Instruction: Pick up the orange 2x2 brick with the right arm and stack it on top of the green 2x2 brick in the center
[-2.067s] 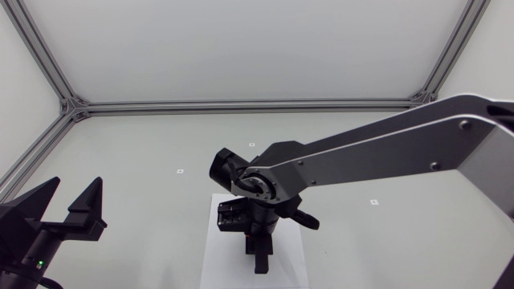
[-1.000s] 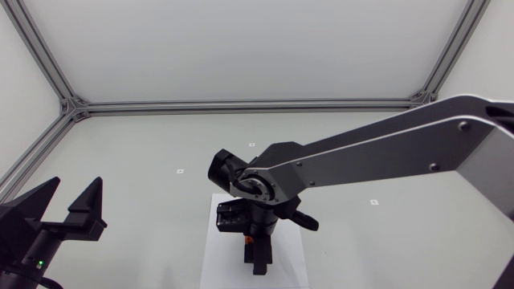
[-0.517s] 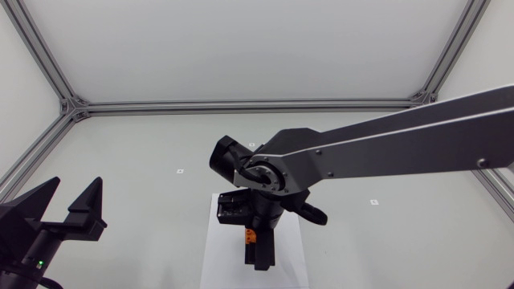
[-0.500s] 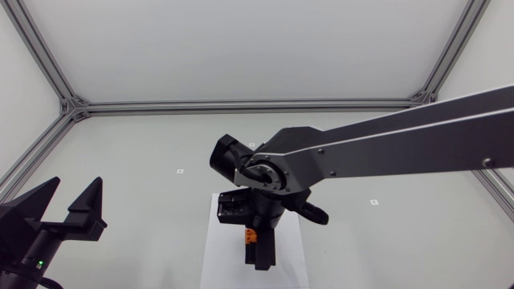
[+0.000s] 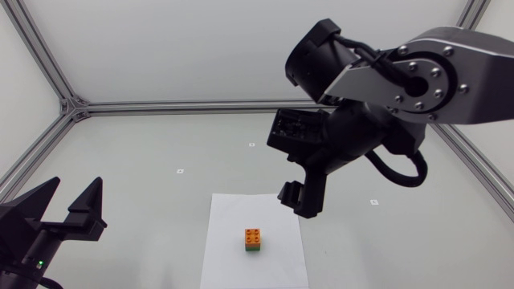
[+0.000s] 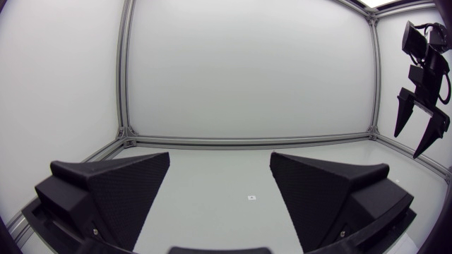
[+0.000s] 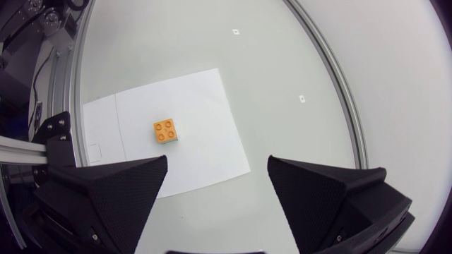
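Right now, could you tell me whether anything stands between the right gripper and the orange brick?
Nothing visible does: the orange brick sits on the green brick, and the open right gripper hangs higher up, apart from it.

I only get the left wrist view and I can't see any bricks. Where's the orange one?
Observer: The orange brick sits on a white sheet of paper near the middle of the table.
Operator: Is it on the green one?
Observer: Yes, it's stacked right on top of the green brick.
Operator: Is that gripper I see touching it?
Observer: No, the right gripper hangs open above the bricks, apart from them.
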### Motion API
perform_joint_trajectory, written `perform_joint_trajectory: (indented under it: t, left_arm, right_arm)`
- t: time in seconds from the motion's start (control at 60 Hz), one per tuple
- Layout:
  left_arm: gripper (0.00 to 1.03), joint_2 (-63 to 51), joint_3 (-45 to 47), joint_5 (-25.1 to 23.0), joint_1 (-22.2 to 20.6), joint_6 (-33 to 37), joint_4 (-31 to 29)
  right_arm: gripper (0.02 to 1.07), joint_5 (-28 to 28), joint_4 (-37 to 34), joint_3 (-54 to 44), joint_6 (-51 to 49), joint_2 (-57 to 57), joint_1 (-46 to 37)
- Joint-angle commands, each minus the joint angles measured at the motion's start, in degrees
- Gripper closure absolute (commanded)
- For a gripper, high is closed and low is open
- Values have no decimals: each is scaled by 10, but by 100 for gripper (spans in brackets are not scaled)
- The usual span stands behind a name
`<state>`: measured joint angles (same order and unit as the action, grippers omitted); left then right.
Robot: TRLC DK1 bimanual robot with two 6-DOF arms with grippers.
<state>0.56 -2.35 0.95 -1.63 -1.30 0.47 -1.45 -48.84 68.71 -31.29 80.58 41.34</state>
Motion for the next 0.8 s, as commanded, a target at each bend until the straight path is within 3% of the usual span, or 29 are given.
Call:
perform_joint_trajectory:
  t: [0.0,0.283,0.783]
  left_arm:
    - [4,3,23,-1,1,3,-6]
    - [4,3,23,-1,1,3,-6]
    - [4,3,23,-1,1,3,-6]
  right_arm:
    - [6,1,-1,-11,37,-32,-41]
    - [6,25,116,-87,98,-160,-216]
    - [6,62,376,-350,112,-418,-400]
